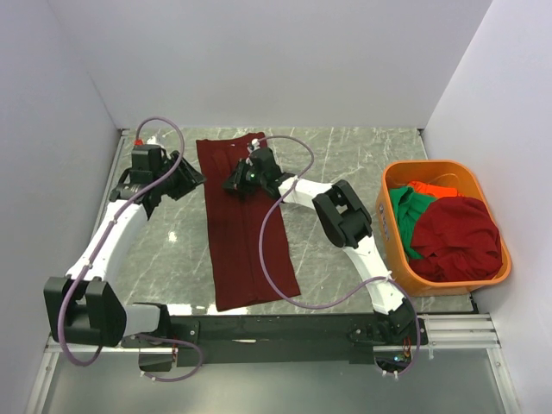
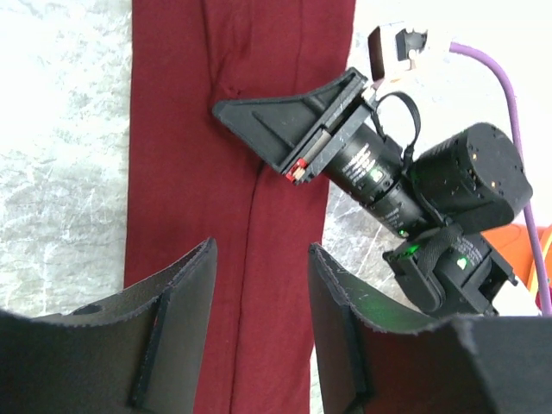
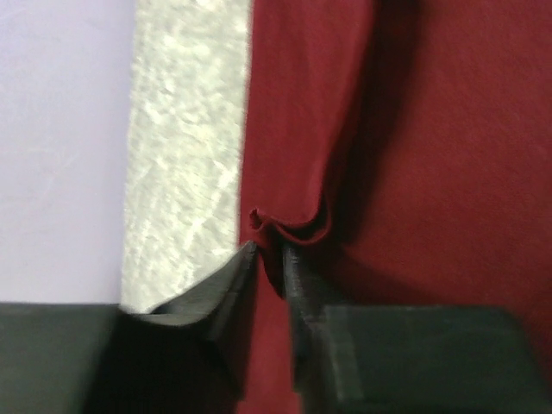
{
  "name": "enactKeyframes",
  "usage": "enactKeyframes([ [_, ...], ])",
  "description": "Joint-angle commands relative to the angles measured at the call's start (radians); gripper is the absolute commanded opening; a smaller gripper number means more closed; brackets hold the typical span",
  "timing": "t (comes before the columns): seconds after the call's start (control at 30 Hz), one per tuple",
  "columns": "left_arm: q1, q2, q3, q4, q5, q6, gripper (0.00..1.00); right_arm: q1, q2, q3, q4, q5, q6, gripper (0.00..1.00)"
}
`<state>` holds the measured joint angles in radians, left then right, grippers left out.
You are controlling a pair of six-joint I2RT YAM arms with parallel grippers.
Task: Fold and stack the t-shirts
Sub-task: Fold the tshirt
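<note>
A dark maroon t-shirt (image 1: pixel 246 250) lies folded into a long strip on the marble table, running from the far middle toward the near edge. My right gripper (image 1: pixel 235 182) is at its far end, shut on a small raised fold of the maroon cloth (image 3: pixel 289 226) near the strip's edge; in the right wrist view the gripper (image 3: pixel 269 254) pinches it. My left gripper (image 1: pixel 191 178) is just left of the strip's far part, open and empty. In the left wrist view it (image 2: pixel 261 254) hovers over the shirt (image 2: pixel 216 155), with the right gripper (image 2: pixel 226 110) ahead of it.
An orange plastic basket (image 1: pixel 429 165) stands at the right. It holds a green shirt (image 1: pixel 404 211), an orange-red shirt (image 1: pixel 429 187) and a maroon shirt (image 1: pixel 457 237). White walls enclose the table on three sides. Purple cables loop over both arms.
</note>
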<state>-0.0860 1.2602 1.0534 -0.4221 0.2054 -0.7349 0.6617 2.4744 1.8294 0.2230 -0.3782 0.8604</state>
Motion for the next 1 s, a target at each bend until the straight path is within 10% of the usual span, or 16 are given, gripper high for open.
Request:
enactKeyframes([
  [0.0, 0.005, 0.034, 0.006, 0.057, 0.015, -0.029, 0.52, 0.01, -0.041, -0.033, -0.008, 0.012, -0.072, 0.3],
  [0.4, 0.005, 0.297, 0.204, 0.069, -0.104, -0.044, 0.53, 0.013, -0.071, -0.074, -0.007, -0.022, -0.176, 0.49],
  [0.97, 0.005, 0.648, 0.599, -0.063, -0.202, 0.04, 0.53, 0.047, -0.058, 0.001, -0.157, 0.041, -0.3, 0.51],
])
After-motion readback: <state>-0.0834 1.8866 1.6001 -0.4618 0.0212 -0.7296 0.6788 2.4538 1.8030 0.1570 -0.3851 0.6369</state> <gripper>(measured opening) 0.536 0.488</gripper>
